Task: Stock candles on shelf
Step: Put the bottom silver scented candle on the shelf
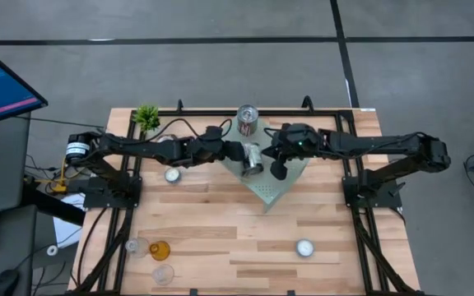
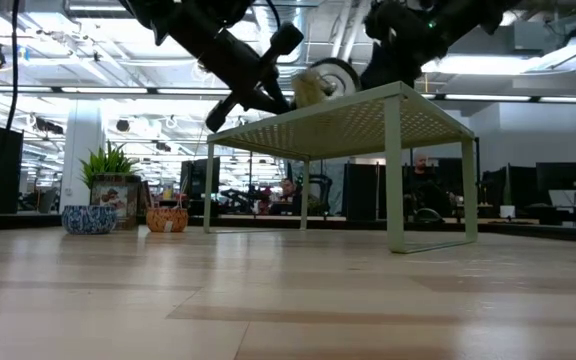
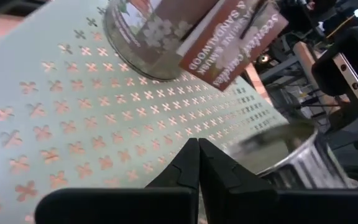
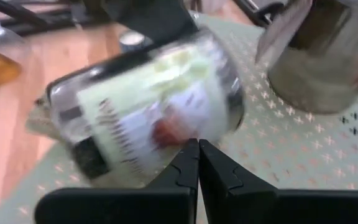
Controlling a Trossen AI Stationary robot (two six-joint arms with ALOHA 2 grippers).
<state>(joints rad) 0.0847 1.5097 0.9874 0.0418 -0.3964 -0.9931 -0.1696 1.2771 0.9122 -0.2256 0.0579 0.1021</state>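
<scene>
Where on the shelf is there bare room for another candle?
The shelf's near corner, pointing toward the front tealight, is bare. Its far end is crowded: an upright tin, a tin on its side, and both grippers, left and right.

Shelf (image 1: 271, 191): pale mint green, perforated with small cross-shaped cut-outs. Upright tin (image 1: 247, 119): shiny silver, label with white blossoms and a dark red tag lettered in white. Tipped tin (image 1: 253, 158): silver, white-and-green label with a red motif. Worktop (image 1: 220, 222): light wood planks. Amber holder (image 1: 160, 249), near left. Plant (image 1: 147, 117): green. Arms: black.
</scene>
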